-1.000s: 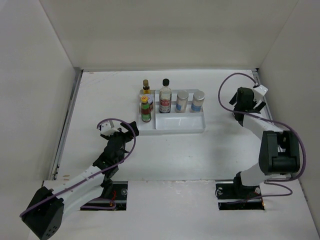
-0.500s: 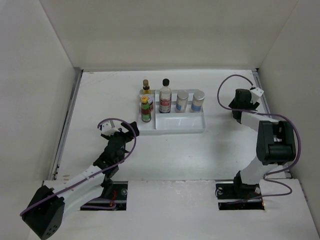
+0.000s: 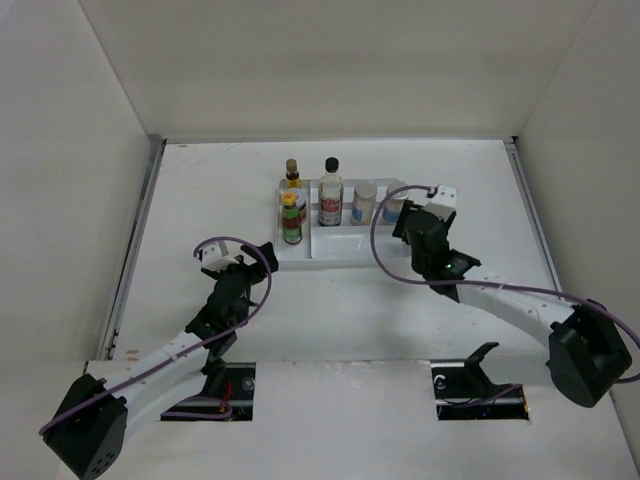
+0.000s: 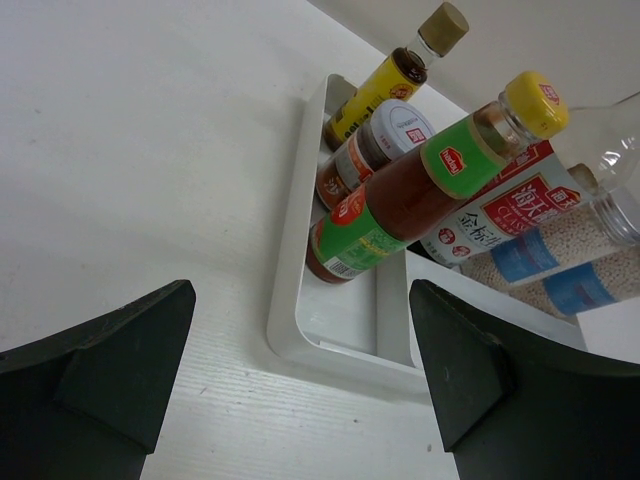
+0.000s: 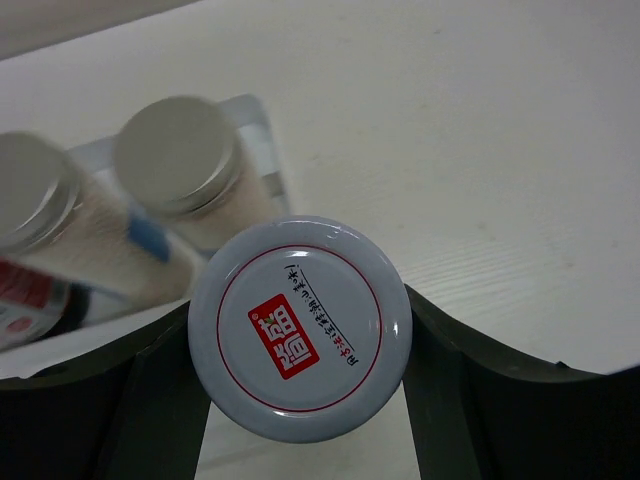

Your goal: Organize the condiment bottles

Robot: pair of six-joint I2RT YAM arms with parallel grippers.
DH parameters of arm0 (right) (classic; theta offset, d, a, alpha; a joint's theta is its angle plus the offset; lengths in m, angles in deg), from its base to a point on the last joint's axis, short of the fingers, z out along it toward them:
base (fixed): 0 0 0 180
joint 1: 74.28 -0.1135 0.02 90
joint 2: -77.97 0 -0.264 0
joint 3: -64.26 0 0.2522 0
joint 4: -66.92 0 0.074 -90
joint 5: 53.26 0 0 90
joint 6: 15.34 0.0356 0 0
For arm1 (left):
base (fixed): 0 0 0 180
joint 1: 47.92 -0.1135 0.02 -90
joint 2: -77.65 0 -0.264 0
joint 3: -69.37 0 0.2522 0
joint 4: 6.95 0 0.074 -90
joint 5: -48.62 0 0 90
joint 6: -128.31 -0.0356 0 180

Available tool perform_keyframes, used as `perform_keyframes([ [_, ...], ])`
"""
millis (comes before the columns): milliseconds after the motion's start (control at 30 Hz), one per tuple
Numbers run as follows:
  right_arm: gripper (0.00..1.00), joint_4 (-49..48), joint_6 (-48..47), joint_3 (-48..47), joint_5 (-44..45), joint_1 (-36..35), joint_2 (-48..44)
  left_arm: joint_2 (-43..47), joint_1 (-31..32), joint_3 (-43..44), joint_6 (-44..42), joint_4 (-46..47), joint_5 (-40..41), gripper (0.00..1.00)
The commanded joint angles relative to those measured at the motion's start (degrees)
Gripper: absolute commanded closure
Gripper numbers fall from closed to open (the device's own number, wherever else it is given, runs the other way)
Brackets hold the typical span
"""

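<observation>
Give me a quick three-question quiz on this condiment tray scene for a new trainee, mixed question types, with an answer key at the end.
1. True or false: the left gripper is carrying a bottle.
2. What sits between the jaws of the right gripper? A) a white-lidded jar B) a spoon C) nothing
3. Fill in: the tall bottle with the red-white label, standing in the white tray, has a ___ cap.
Key: 1 false; 2 A; 3 black.
</observation>
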Motion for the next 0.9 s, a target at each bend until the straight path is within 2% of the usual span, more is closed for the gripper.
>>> perform_keyframes([
  [0, 0.48, -6.0, -0.8, -3.0, 4.6, -7.5, 0.1, 1.8, -0.1, -0.2, 0.7, 2.4, -0.3, 0.1],
  [167, 0.47, -10.8, -1.7, -9.8, 2.6, -14.4, 9.8, 2.0, -0.4, -0.3, 0.7, 2.3, -0.2, 0.1],
  [267, 0.47, -14.5, -3.3, -11.9, 1.6, -15.4, 14.5, 2.0, -0.6, -0.4, 0.7, 2.2, -0.3, 0.1],
  [467, 0.45, -15.5, -2.6, -12.9, 0.9, -15.5, 20.6, 1.5, -0.7, -0.3, 0.7, 2.2, -0.4, 0.1],
  [867, 0.37, -17.0, 0.8, -11.5, 0.4, -16.7, 26.2, 1.0, -0.7, -0.3, 0.7, 2.5, -0.5, 0.1],
])
